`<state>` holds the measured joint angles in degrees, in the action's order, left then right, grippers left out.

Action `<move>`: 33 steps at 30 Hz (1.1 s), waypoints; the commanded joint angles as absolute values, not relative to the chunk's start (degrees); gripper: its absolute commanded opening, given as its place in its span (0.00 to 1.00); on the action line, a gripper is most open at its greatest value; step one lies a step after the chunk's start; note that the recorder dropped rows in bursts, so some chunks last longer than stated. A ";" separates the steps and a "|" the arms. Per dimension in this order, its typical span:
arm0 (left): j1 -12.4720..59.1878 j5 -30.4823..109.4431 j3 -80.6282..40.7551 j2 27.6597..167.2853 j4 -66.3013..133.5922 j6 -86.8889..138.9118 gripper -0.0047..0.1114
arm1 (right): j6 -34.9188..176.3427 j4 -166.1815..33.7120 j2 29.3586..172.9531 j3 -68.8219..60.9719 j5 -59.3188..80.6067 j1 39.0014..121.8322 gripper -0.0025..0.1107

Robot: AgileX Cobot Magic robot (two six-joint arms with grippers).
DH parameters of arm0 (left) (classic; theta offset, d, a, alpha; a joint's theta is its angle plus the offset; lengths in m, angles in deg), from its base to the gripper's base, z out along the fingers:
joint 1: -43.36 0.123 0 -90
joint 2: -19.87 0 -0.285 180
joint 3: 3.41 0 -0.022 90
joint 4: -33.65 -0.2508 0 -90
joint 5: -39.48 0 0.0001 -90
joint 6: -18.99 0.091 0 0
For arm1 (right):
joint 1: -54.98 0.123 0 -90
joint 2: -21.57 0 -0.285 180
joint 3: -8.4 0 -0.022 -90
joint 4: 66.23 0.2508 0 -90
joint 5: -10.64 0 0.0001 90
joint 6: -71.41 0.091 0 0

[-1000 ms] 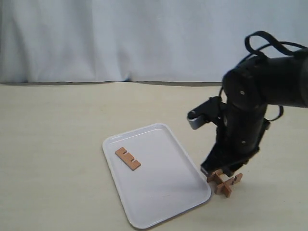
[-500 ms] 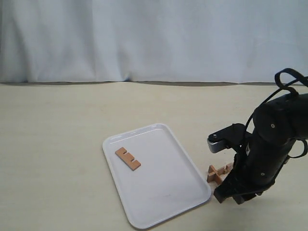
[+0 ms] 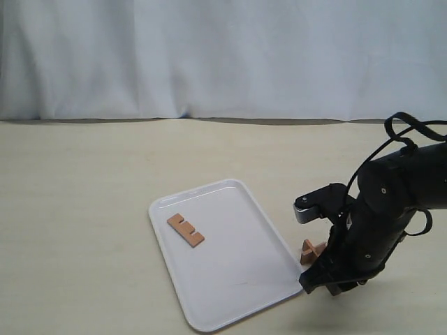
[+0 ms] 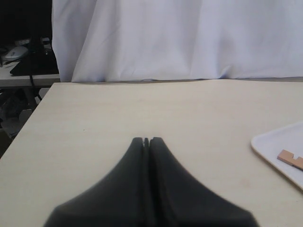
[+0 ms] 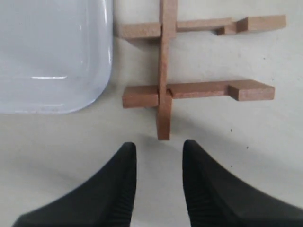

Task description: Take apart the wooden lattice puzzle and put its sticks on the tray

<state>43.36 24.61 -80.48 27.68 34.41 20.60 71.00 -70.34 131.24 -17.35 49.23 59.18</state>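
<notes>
One loose stick [image 3: 185,229] lies on the white tray [image 3: 237,279], toward its far left part. What is left of the lattice puzzle [image 5: 164,90] rests on the table just off the tray's right corner [image 5: 57,56]: a single bar crossing two parallel notched bars. In the exterior view my right arm hides most of the puzzle [image 3: 311,249]. My right gripper [image 5: 159,146] is open and low over the table, its fingertips a little short of the crossing bar's end, nothing between them. My left gripper [image 4: 147,140] is shut and empty, far from the puzzle, with the tray's edge [image 4: 279,142] and the stick [image 4: 291,158] off to one side.
A pale wooden table carries everything, and a white curtain [image 3: 209,56] hangs along its far edge. The tray's low rim runs close beside the puzzle. A desk with clutter [image 4: 23,56] stands beyond the table's edge in the left wrist view.
My right arm has come down from above the puzzle and now sits low on its near side, covering most of it. The stick on the tray and the left gripper have stayed put.
</notes>
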 commanded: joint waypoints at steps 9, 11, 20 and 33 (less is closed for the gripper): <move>43.36 25.27 -80.63 27.66 34.31 20.46 0.04 | 71.41 -69.71 132.60 -17.56 45.09 58.89 0.30; 43.36 25.27 -80.63 27.66 34.31 20.46 0.04 | 71.41 -69.71 132.60 -17.56 44.58 58.89 0.30; 43.36 25.12 -80.63 27.66 34.31 20.46 0.04 | 71.41 -69.71 132.60 -17.56 44.34 58.89 0.30; 43.36 25.12 -80.63 27.66 34.31 20.46 0.04 | 71.41 -69.93 132.60 -18.55 41.93 58.79 0.30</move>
<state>43.36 24.61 -80.48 27.68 34.41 20.60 71.41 -69.76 132.54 -18.28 43.33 59.15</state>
